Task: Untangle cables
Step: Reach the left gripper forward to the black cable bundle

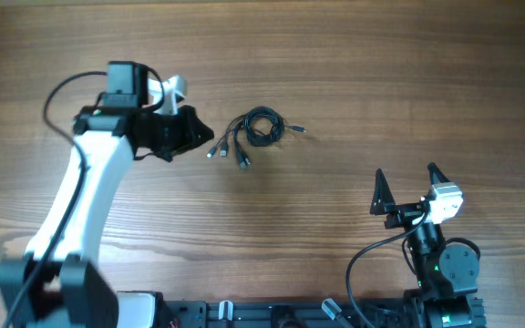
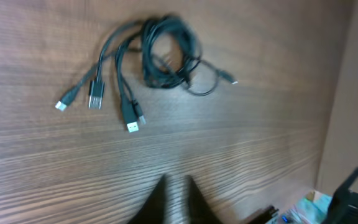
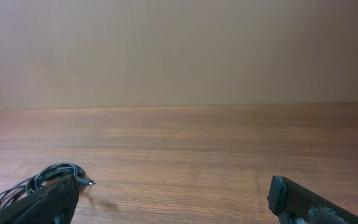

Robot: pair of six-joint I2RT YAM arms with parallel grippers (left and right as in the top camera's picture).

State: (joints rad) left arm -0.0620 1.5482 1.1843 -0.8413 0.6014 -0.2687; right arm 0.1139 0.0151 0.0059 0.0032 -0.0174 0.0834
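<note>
The cables (image 1: 259, 128) lie on the wooden table as a small black coil, with several plug ends (image 1: 229, 151) fanned out to its lower left and one thin end (image 1: 299, 130) trailing right. In the left wrist view the coil (image 2: 166, 53) sits ahead of me, its silver-tipped plugs (image 2: 96, 99) pointing left and down. My left gripper (image 1: 206, 133) is just left of the plugs, apart from them. It is shut (image 2: 177, 182) on nothing. My right gripper (image 1: 406, 173) stands open at the lower right, far from the cables (image 3: 50, 173). Nothing is between its fingers (image 3: 294, 194).
The wooden table top (image 1: 354, 64) stretches around the bundle. A plain wall (image 3: 179, 50) rises behind the table's far edge. The right arm's base (image 1: 445, 264) stands at the front right, with a black wire looping from it.
</note>
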